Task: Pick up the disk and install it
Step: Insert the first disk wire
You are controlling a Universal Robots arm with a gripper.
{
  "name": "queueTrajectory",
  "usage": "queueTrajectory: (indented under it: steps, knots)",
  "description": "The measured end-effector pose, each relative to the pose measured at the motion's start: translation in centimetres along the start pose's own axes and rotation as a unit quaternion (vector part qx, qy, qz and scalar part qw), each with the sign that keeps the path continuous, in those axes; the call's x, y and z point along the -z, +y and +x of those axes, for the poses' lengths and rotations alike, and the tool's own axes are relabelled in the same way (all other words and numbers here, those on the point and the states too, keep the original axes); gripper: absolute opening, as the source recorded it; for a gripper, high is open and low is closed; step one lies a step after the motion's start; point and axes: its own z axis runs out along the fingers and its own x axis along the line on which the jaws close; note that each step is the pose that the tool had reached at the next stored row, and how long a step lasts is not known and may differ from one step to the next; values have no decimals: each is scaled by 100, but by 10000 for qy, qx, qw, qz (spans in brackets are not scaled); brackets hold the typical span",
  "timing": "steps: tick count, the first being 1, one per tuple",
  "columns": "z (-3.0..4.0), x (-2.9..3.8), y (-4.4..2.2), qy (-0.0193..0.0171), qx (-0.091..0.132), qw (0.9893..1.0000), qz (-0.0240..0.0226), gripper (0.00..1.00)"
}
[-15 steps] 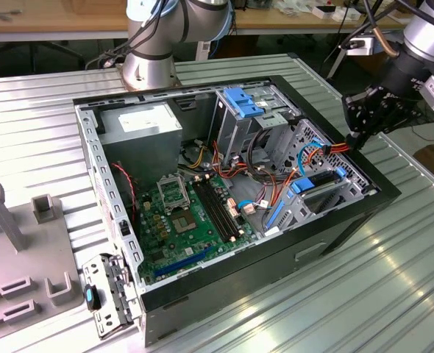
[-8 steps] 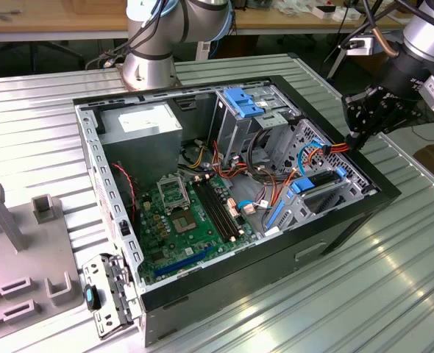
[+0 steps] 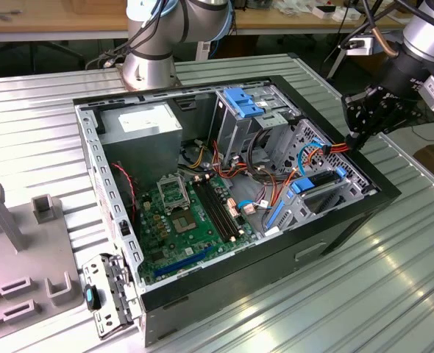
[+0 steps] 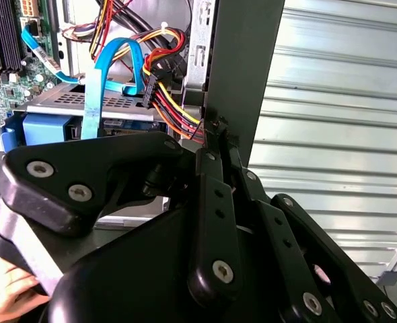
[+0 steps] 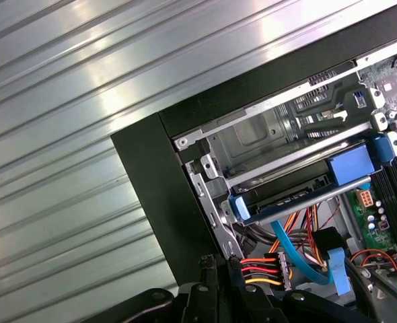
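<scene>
One disk [image 5: 305,194], grey with blue rails, lies flat in a metal bay at a corner of the open case [image 3: 276,248]; in the exterior view it sits toward the exterior view's right end of the case. Red, orange and yellow wires [image 4: 175,111] run from a black plug beside the disk toward the case wall; a blue ribbon cable [image 4: 94,84] crosses over the disk's edge. At that wall hangs the black end effector [image 4: 219,129], near the disk but apart from it; its fingers [image 4: 208,182] are nearly closed, with the tips pinching the wire bundle. The case rests on a ribbed metal table [image 3: 393,294]; a green board [image 3: 176,220] lies on the case floor, well apart from the end effector. Part of a hand [image 4: 3,289] shows in the second wrist view, beside the end effector's body.
</scene>
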Motion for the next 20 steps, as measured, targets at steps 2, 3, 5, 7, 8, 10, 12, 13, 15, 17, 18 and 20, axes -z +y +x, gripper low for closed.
queueTrajectory:
  steps: [2, 3, 5, 7, 8, 10, 12, 13, 15, 17, 18, 20]
  knots:
    - [0, 0, 0, 1, -6, 10000, 0, 17]
    - [-1, 0, 1, 1, -10, 10000, 0, 17]
    - [0, 0, 1, 1, -14, 10000, -1, 17]
    - [0, 0, 1, 2, -19, 10000, -1, 17]
    - [0, 0, 1, 2, -23, 10000, -1, 17]
    - [0, 0, 1, 2, -28, 10000, -1, 17]
    - [0, -1, 1, 5, -74, 10000, -3, 17]
    - [-2, -1, 3, 8, -112, 9999, -4, 17]
    - [-9, 0, 6, 9, -121, 9999, -5, 17]
    - [-18, 1, 11, 9, -128, 9999, -6, 17]
    - [-25, 2, 14, 9, -132, 9999, -6, 17]
    - [-46, 3, 24, 10, -143, 9999, -6, 17]
